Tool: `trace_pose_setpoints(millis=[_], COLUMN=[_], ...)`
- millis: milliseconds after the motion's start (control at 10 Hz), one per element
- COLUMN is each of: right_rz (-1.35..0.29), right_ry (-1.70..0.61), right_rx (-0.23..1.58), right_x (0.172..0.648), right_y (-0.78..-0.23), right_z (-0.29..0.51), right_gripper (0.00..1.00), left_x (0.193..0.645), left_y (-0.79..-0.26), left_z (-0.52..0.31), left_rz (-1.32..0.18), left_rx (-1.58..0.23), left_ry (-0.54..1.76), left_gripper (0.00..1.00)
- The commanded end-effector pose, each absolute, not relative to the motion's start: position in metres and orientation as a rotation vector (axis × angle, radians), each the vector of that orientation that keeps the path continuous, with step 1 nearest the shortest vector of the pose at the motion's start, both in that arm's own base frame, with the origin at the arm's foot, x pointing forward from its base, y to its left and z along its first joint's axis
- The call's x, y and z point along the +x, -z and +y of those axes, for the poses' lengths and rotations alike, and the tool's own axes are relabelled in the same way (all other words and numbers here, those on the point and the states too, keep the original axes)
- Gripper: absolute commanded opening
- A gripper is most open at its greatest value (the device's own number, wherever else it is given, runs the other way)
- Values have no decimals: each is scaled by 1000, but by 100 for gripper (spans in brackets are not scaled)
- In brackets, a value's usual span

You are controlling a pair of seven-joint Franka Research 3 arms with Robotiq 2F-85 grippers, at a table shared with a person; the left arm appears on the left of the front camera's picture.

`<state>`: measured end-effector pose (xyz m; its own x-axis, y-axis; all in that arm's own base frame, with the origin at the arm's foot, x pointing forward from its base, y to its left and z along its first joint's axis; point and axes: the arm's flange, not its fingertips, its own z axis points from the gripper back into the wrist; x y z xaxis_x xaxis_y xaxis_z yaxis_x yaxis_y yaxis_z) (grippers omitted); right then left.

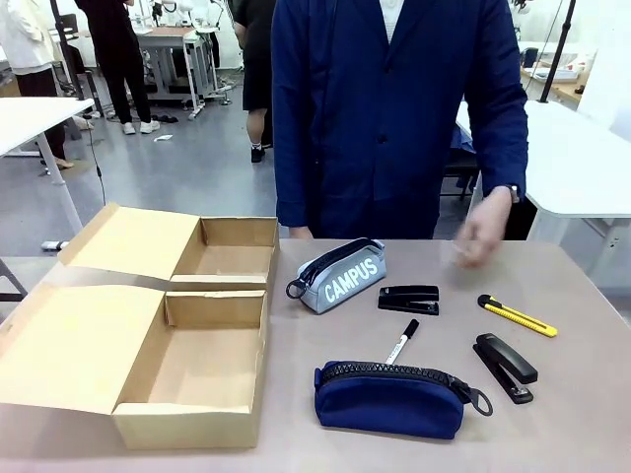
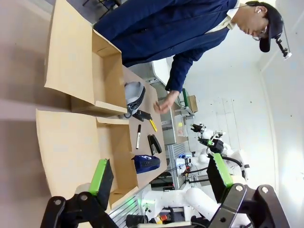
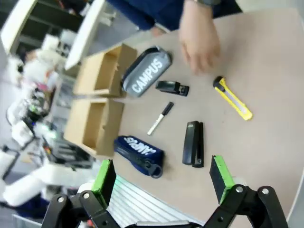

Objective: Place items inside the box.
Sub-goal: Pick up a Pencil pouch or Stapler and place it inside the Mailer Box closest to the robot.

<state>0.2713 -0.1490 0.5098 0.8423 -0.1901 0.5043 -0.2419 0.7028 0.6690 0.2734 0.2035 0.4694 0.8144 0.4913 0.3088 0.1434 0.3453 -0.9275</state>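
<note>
Right gripper (image 3: 161, 164): spread to the full, holding nothing, hanging well above the table (image 1: 582, 414). Left gripper (image 2: 159, 164): also wide apart and empty, looking along the box (image 2: 71, 61) from high up. Straight ahead of the right fingers, nearest: the large stapler (image 3: 194, 143), and toward the left finger the navy zip pouch (image 3: 139, 153). Farther ahead: black marker pen (image 3: 160, 118), small stapler (image 3: 172, 87), grey "CAMPUS" pencil case (image 3: 146, 71); off the right finger, the black-and-yellow cutter (image 3: 232, 97). Box beyond the left finger, with both compartments empty, so nothing placed yet. Probably risky to reach far ahead now: person's hand (image 3: 199, 38), blurred, just past the black-and-yellow cutter, so possible contact there. Also a danger of nudging the navy zip pouch when closing on the large stapler, lying near each other. Likely to roll away, the round black marker pen, if pinched off-centre. Possible too: clipping the box wall when carrying an item across too low.
</note>
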Motion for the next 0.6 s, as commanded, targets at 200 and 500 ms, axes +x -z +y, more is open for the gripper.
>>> trace_pose_setpoints(millis=[200,500], right_rz=[-759,-858], right_ry=[-49,-85], right_rx=[1019,1240], right_x=[196,129], right_y=[-469,-415], right_z=[-244,-296], right_gripper=[100,100], left_x=[274,274], left_y=[-472,-472], left_z=[204,204], left_rz=[-643,-643], left_rx=[-1233,-1233], left_ry=[-227,-227], left_gripper=[100,100])
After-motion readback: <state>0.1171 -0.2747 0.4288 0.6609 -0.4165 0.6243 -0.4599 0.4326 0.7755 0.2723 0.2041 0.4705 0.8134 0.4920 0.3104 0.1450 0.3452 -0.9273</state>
